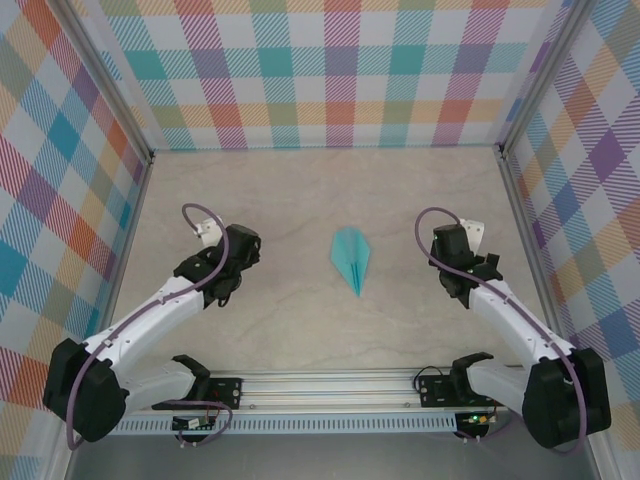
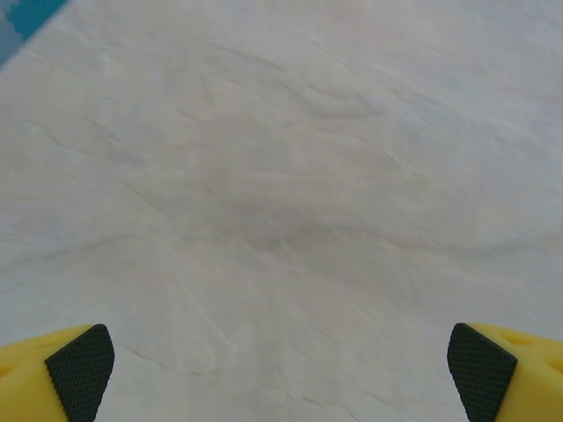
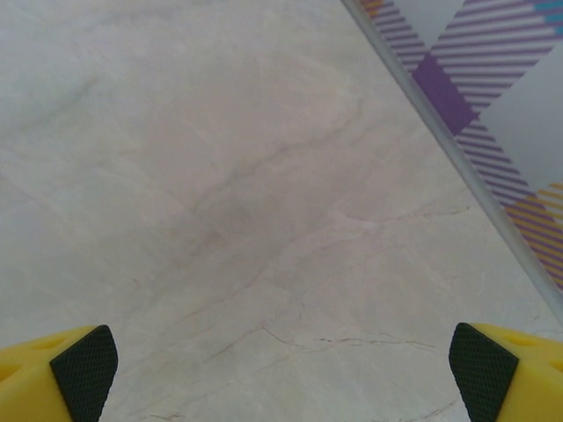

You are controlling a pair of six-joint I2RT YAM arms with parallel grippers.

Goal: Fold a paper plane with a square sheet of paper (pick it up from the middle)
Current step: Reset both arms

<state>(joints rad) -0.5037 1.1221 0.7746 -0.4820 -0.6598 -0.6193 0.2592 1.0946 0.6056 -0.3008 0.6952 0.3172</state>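
Though walls [image 1: 340, 70] edge the tabletop [image 1: 300, 200], the paper plane [image 1: 351, 258] lies central — untouched.

arms [image 1: 150, 320]: white links, black joints | cables [image 1: 200, 207]: lilac, looped at wrists | claw fingers [image 2: 35, 374]: yellow, black cross-hatched pads [image 2: 81, 369] | base rail [image 1: 330, 380]: silver aluminium, frame bottom

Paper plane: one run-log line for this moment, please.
paper plane: folded, lying on table, unheld | left gripper: open, empty | right gripper: open, empty
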